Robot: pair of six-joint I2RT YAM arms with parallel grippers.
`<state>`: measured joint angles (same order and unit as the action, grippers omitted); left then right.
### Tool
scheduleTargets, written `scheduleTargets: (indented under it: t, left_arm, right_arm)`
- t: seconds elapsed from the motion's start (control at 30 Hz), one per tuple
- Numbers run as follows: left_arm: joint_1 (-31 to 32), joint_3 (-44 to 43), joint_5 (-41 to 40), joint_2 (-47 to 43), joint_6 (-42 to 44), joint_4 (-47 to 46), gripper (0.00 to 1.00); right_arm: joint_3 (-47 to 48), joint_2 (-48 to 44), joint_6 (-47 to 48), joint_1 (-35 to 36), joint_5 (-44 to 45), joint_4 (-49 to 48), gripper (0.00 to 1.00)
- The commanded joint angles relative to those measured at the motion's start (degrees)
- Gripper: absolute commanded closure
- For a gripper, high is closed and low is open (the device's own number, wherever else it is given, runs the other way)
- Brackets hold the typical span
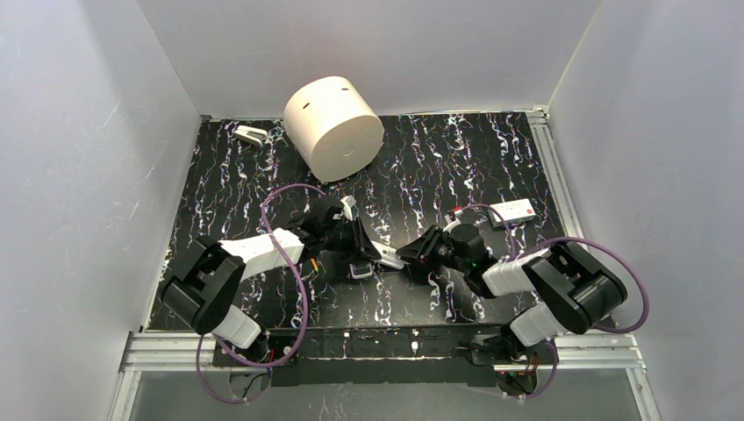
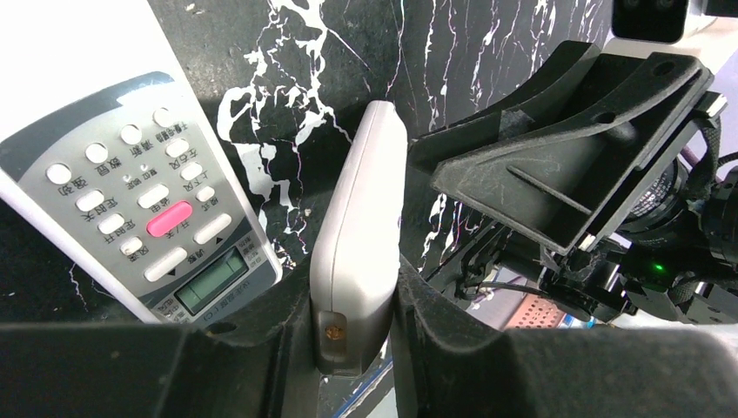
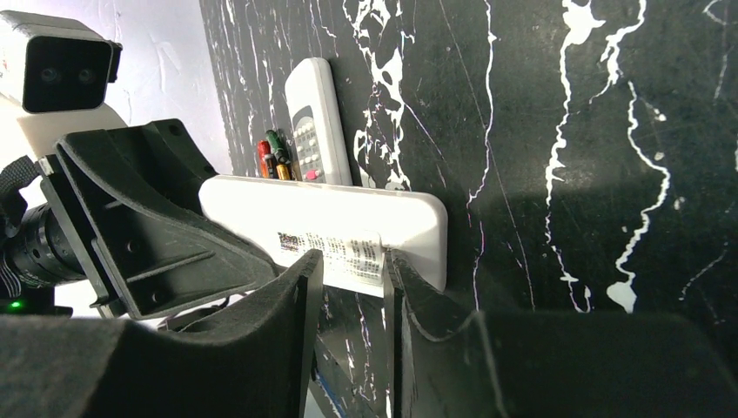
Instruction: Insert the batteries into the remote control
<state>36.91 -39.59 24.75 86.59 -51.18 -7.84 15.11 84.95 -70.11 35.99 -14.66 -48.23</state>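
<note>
- Batteries [image 3: 273, 155], orange-red and green cylinders, lie on black marbled table [image 3: 566, 104] beside grey-faced remote [image 3: 315, 122].
- Left gripper [image 2: 352, 348] clamps white plastic remote control [image 2: 361, 218] on edge.
- Right gripper [image 3: 352, 287], fingers narrowly parted, meets its labelled back; grip unclear.

Black white-veined table [image 1: 439, 158] under a white drum [image 1: 333, 127], a face-up remote [image 3: 315, 122], batteries [image 3: 274, 157] beside it.

Setting: robot lab test cell. Black, white-veined surface [image 1: 421, 167] is boxed in by plain white panels [image 1: 79, 132] at its far, left and right edges. An aluminium rail [image 1: 175, 349] runs along the near edge. Left arm [image 1: 254, 250] and right arm [image 1: 526, 274] are bolted there, with purple cables [image 1: 301, 289] looped loose.
</note>
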Motion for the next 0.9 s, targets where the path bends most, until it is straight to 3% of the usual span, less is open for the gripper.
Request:
scheduleTargets:
  t: [0.0, 0.23, 0.57, 0.87]
  left_arm:
    - [2.6, 1.0, -7.5, 3.0, 2.1, 10.7, 1.0]
    - [2.6, 0.6, -8.4, 2.6, 2.1, 12.1, 1.0]
    - [2.6, -4.1, -8.2, 0.5, 4.5, 19.2, 1.0]
    - [2.6, -13.2, -9.4, 1.7, 7.6, 27.8, 1.0]
  right_arm:
    - [2.4, -5.1, -3.4, 2.0, -6.6, -13.8, 0.62]
    - [2.8, -8.1, -0.9, 1.4, -4.9, -6.4, 0.62]
    - [8.0, -14.9, 11.4, -2.1, 7.6, 24.7, 0.6]
    - [12.3, -14.0, 21.9, -5.0, 14.4, 37.8, 0.57]
